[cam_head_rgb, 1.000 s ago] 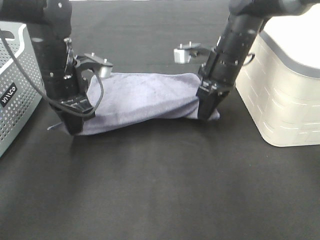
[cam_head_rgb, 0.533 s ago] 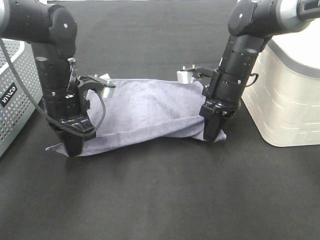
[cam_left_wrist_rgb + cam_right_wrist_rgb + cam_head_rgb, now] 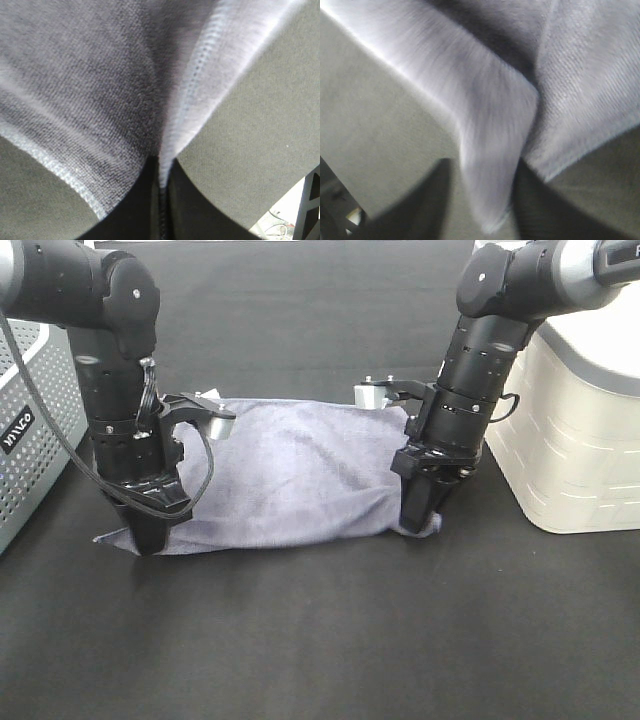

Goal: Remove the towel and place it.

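The grey-lavender towel [image 3: 290,475] lies spread on the black table covering [image 3: 320,640], stretched between my two grippers. At the towel's left front corner, my left gripper [image 3: 148,540] points down. In the left wrist view that gripper [image 3: 162,172] is shut, with the stitched edge of the towel [image 3: 90,75] pinched between its fingers. My right gripper [image 3: 418,523] points down at the right front corner. The right wrist view shows this gripper [image 3: 485,210] with its fingers [image 3: 427,205] apart and a fold of the towel [image 3: 490,115] lying loose between them.
A grey perforated basket [image 3: 25,430] stands at the left edge, close to the left arm. A pale rounded container [image 3: 570,420] stands at the right, just behind the right arm.
Both arms brought the towel forward and down, and it now lies flatter and wider on the table. The right gripper's fingers have parted from the towel corner. The left gripper stays shut.
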Robot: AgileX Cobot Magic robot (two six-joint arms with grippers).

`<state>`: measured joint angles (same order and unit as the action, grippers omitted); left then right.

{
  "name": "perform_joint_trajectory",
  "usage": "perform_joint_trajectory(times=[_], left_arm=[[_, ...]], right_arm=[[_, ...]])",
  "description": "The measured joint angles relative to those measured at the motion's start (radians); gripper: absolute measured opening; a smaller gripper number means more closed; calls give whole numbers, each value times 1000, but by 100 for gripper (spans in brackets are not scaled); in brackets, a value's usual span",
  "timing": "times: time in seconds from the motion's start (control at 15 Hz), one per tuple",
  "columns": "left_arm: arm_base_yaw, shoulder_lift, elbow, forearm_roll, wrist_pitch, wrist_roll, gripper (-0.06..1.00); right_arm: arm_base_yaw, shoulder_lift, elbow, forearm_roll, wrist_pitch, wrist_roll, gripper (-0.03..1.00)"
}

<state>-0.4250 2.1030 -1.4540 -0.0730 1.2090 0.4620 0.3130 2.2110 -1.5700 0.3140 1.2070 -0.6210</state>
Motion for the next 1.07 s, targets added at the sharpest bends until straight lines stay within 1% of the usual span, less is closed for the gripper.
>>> perform_joint_trajectory(times=[0.07,0.13,0.27,0.47,0.6,0.73,0.8,0.87,1.07], left_arm=[[0,0,0,0,0,0,0],[0,0,0,0,0,1,0],[0,0,0,0,0,1,3],[0,0,8,-5,-1,-13,6],[0,0,71,-6,-2,-18,18],[0,0,100,-6,1,-43,38],[0,0,101,-8,3,-57,45],[0,0,101,-11,4,-73,50],[0,0,104,-45,6,-121,53]], right_arm=[[0,-9,8,0,0,32,53],[0,-29,29,0,0,58,58],[0,-103,88,3,1,81,61],[0,-202,188,12,1,105,62],[0,-275,252,14,1,112,62],[0,-320,271,15,3,148,62],[0,-343,272,15,3,167,62],[0,-358,272,15,2,193,62],[0,-371,272,15,1,341,62]])
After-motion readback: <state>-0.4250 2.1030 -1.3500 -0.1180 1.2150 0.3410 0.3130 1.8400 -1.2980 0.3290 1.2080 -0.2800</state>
